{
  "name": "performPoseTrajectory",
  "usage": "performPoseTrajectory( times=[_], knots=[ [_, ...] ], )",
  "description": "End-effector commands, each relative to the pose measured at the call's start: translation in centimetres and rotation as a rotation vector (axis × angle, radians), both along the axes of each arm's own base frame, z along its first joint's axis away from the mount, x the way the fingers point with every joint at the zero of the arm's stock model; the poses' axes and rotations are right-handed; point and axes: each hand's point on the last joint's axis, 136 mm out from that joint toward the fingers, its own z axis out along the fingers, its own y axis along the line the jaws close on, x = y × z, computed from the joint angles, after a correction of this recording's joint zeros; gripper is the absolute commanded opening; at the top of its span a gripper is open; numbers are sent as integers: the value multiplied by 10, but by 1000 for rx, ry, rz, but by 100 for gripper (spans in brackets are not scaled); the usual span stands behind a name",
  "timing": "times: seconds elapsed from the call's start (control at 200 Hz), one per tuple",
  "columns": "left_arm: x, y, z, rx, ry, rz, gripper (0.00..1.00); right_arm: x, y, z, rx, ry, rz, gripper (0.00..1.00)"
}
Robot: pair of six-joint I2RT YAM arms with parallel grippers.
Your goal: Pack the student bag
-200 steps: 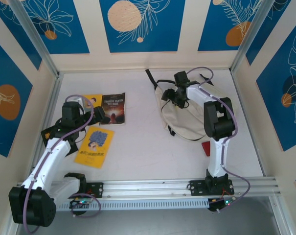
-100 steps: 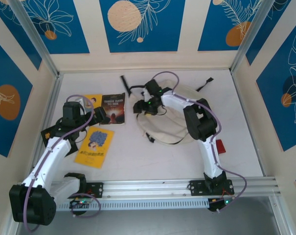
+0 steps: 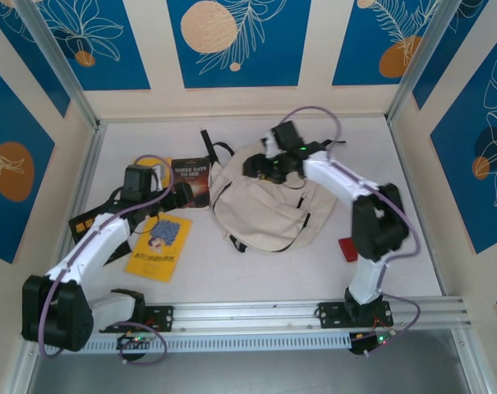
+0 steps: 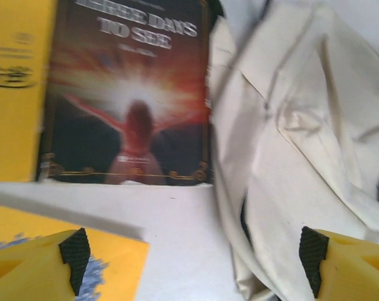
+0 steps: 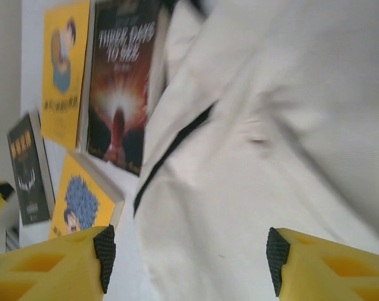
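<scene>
student bag (image 3: 264,209) flat; left gripper (image 4: 193,254), right gripper (image 5: 190,258) both spread, empty; best pinch zip line (image 5: 170,153) squarely, pull open

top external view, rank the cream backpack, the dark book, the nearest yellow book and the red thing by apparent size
1. student bag
2. yellow book and dark book: these look alike, and the dark one is partly covered, so they are unranked
3. red object, smallest

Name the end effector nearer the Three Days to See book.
Left. The left end effector hovers at the near edge of the book; the right end effector is over the backpack.
</scene>
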Motion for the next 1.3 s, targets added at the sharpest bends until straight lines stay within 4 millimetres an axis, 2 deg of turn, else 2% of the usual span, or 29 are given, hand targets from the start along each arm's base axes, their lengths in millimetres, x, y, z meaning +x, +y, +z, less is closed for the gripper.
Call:
performPoseTrajectory(
  times=[0.0,0.11,0.18,0.255,0.38,0.535,0.71,0.895,1.005,1.15,1.295],
  knots=[
    [3,-42,8,-35,24,-116,80,-11,-67,-22,-83,88,-216,67],
    [6,-89,-1,-48,59,-207,71,-25,-126,-43,-109,151,-369,67],
    [8,-118,-12,-62,96,-255,65,-34,-151,-56,-111,195,-434,67],
    [10,-140,-33,-37,148,-276,57,-41,-166,-69,-111,234,-467,67],
    [15,-162,-70,11,237,-289,53,-42,-176,-87,-125,269,-479,67],
    [24,-153,-112,112,329,-237,53,-35,-167,-108,-98,342,-448,66],
    [22,-126,-136,230,381,-183,52,-24,-145,-119,-56,372,-370,65],
    [25,-89,-136,280,386,-121,52,-17,-104,-119,-32,362,-243,63],
    [36,-82,-122,321,371,-156,52,-14,-96,-114,-59,339,-205,61],
    [49,-110,-88,256,294,-234,54,-17,-110,-93,-86,289,-211,61],
    [50,-142,-61,209,226,-270,54,-33,-118,-76,-56,256,-200,57]
  ],
)
